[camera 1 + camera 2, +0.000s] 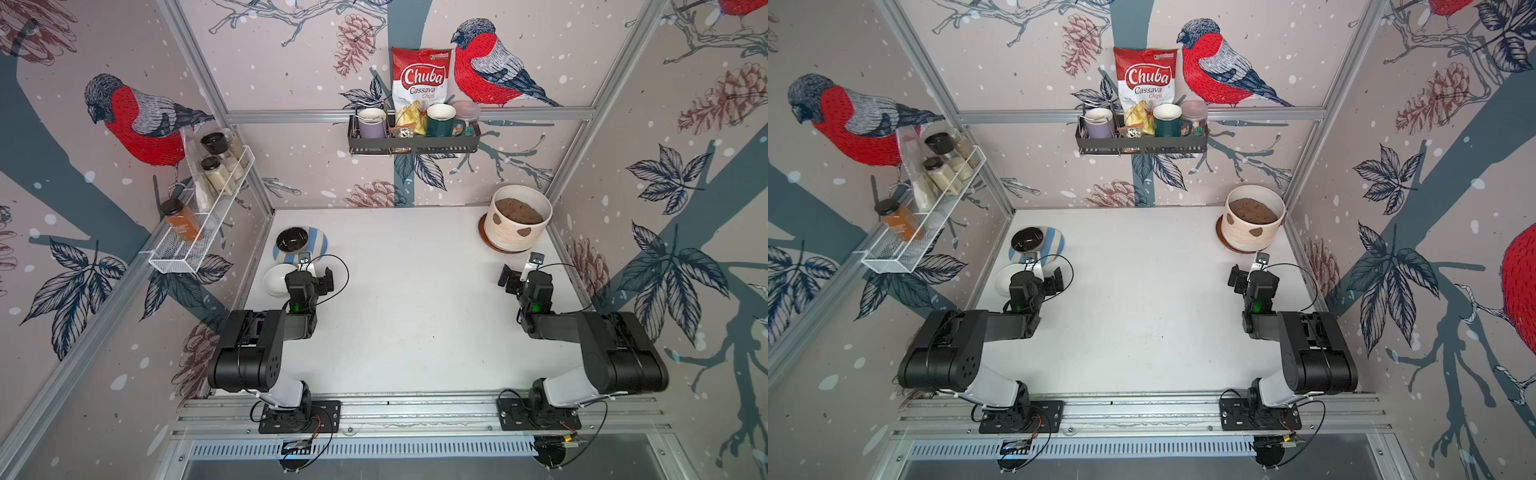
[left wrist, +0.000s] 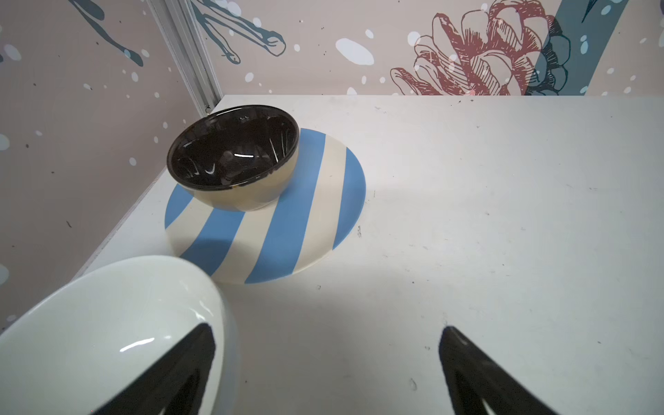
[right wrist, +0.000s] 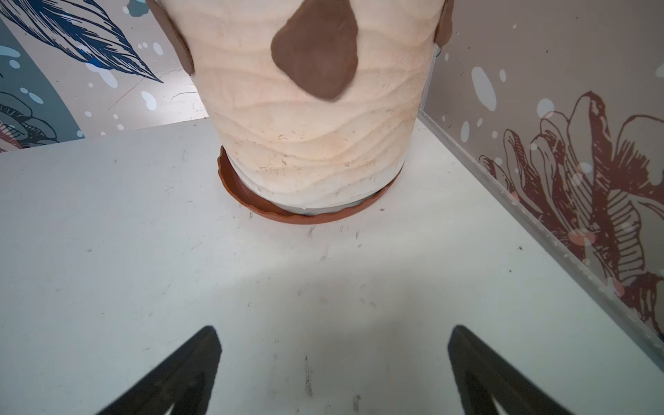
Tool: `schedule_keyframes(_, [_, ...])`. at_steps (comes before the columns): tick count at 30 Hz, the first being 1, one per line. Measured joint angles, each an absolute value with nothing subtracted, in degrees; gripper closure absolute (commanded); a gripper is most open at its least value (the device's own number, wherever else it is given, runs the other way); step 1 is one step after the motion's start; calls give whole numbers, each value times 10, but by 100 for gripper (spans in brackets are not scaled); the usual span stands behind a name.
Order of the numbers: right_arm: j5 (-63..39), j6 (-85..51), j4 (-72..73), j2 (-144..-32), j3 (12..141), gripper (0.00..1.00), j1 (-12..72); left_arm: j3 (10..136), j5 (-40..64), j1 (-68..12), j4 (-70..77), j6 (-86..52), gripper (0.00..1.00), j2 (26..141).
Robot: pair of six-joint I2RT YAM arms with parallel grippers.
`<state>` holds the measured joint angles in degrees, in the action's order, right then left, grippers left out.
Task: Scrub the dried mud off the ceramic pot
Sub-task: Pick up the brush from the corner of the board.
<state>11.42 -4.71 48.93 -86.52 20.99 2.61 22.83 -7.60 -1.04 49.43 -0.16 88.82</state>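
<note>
At the near edge of the bench [image 1: 407, 324], two black arms bolted to a metal rail, folded and reaching forward. A little farther in, by the left edge, the left gripper [image 2: 327, 327]: fingers spread wide, nothing between them, one finger over the side of a white bowl [image 2: 107, 323]; touching or not, impossible to tell. Level with it, toward the right edge, the right gripper [image 3: 335, 327]: likewise spread wide and empty, above bare bench, pointed at the pot and apart from it. Beyond the white bowl, along the left edge, a blue-and-cream striped plate [image 2: 287, 230], with a black bowl [image 2: 233, 154] upright on the side nearest the far left corner. In the far right corner, the ceramic pot [image 1: 509, 235]: cream, upright, faintly ribbed, seated in a brown saucer [image 3: 248, 204], filled with brown soil [image 1: 517, 210]. On its outer wall, flat dark-brown decorative patches: one big patch facing the right gripper, two more at the sides of the wall, partly turned away. Farthest back, on the far wall, a black rack [image 1: 411, 145] with two mugs, a jar and a red-and-white chip bag [image 1: 419, 79]; on the left wall, a white wire rack [image 1: 195, 237] with spice jars.
</note>
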Motion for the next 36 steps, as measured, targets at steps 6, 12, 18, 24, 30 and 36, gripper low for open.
schedule_keyframes(6, [114,-47,489,-865,210,1,26,228,-77,-10,494,0,3,888])
schedule_keyframes(12, [114,-47,489,-865,210,1,26,228,-77,-10,494,0,3,888])
schedule_keyframes(18, [106,-47,489,-865,210,1,22,228,-77,-10,494,0,3,888])
schedule_keyframes(24, [102,-47,489,-865,210,1,19,228,-77,-10,494,0,3,888])
schedule_keyframes(30, [102,-47,490,-857,205,1,21,228,-77,-10,494,0,3,888])
schedule_keyframes(36, [140,-62,487,-792,174,1,26,218,-75,-10,503,1,3,888])
